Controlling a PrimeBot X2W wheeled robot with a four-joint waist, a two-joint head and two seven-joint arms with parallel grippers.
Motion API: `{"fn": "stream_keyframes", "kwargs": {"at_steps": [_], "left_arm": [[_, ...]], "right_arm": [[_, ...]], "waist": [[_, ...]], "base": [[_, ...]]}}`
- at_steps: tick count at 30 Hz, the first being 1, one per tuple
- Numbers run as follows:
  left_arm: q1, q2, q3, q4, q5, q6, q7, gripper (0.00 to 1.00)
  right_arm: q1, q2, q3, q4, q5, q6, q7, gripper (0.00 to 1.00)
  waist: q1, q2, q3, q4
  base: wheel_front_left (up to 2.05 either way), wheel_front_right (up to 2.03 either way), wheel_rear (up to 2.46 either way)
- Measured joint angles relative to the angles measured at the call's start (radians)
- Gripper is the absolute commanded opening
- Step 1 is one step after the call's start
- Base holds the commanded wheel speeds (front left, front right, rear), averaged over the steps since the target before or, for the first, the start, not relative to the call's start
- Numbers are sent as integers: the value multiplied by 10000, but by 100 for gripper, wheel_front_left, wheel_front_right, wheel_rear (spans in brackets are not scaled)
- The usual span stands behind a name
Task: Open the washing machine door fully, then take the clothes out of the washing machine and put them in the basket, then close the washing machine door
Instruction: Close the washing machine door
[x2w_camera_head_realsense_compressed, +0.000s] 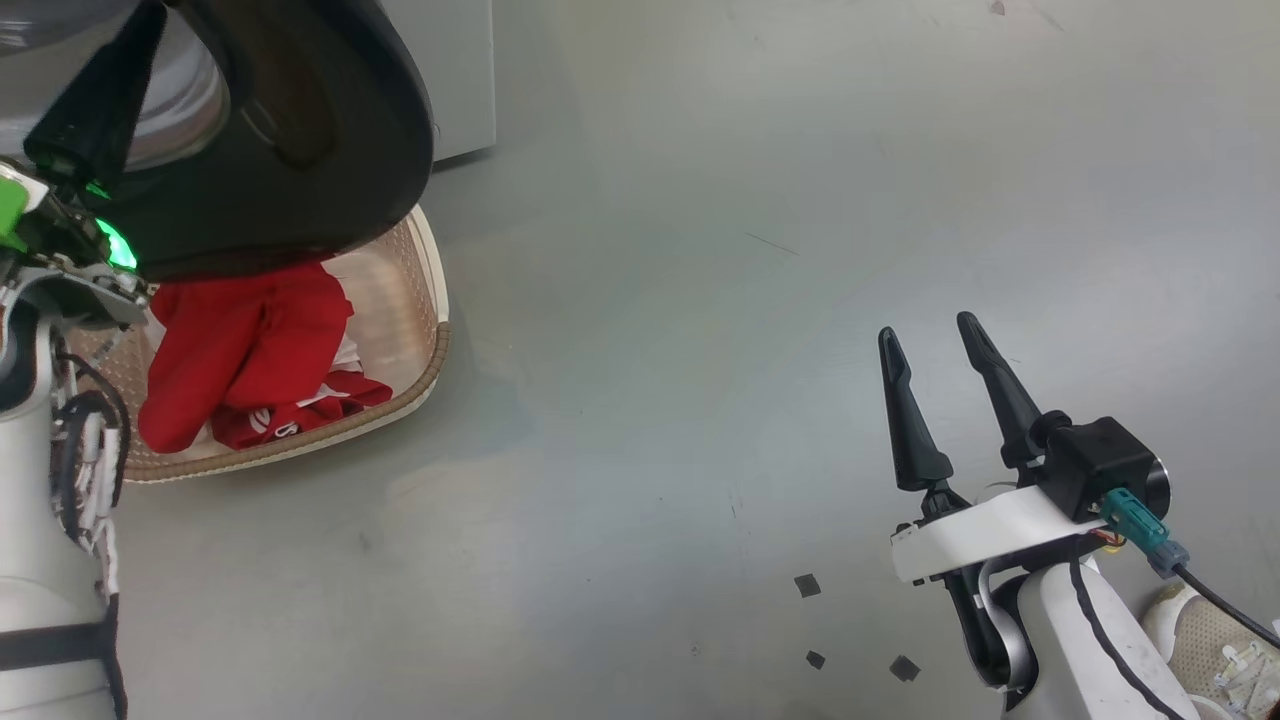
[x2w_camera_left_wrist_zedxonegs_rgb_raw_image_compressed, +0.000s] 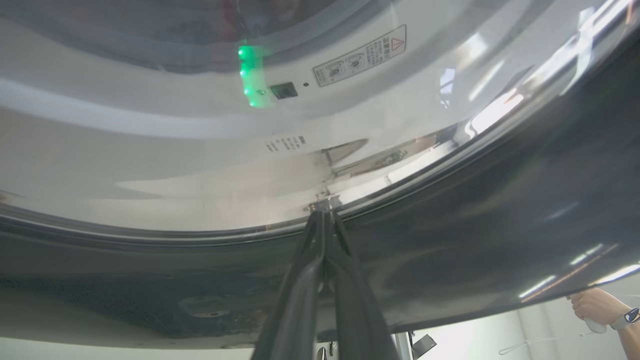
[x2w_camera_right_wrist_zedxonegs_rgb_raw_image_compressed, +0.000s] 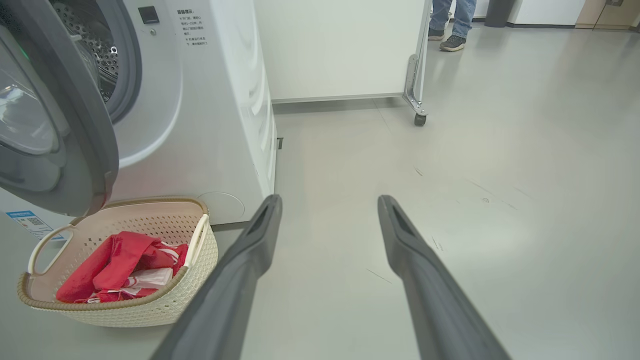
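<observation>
Nearest the lens: left gripper (x2w_camera_left_wrist_zedxonegs_rgb_raw_image_compressed: 324, 214), both dark fingers pressed flat together, nothing between them, tips set against the washing machine door (x2w_camera_left_wrist_zedxonegs_rgb_raw_image_compressed: 450, 240) where glossy black rim meets the bright ring inside it.

Beyond, the washing machine (x2w_camera_right_wrist_zedxonegs_rgb_raw_image_compressed: 220, 100), white, drum mouth exposed. Door partway round, neither wide nor latched, hanging out over the basket (x2w_camera_right_wrist_zedxonegs_rgb_raw_image_compressed: 150, 310) on the floor just beside the machine's front. Inside the basket, the clothes (x2w_camera_right_wrist_zedxonegs_rgb_raw_image_compressed: 115, 260), red with white panels, heaped low; none seen in the visible part of the drum. Judged from that: unloading done, closing yet to do.

Door straight ahead of the left fingertips, along their long axis, machine front past it. So probably a push forward along that line, bending with the hinge arc, to shut it. Some risk of closed tips skidding on the gloss.

Right gripper (x2w_camera_head_realsense_compressed: 928, 328) spread wide, empty, well apart from the door over bare floor; left arm plainly the nearer.
</observation>
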Motion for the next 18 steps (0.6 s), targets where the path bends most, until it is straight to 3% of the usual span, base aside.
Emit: {"fn": "stream_keyframes", "kwargs": {"at_steps": [18], "left_arm": [[-1251, -35, 222, 1553, 387, -59, -633, 0]], "right_arm": [[-32, 61, -48, 138, 109, -6, 0, 100]], "waist": [[0, 0, -107, -428]], "base": [[0, 0, 0]]}}
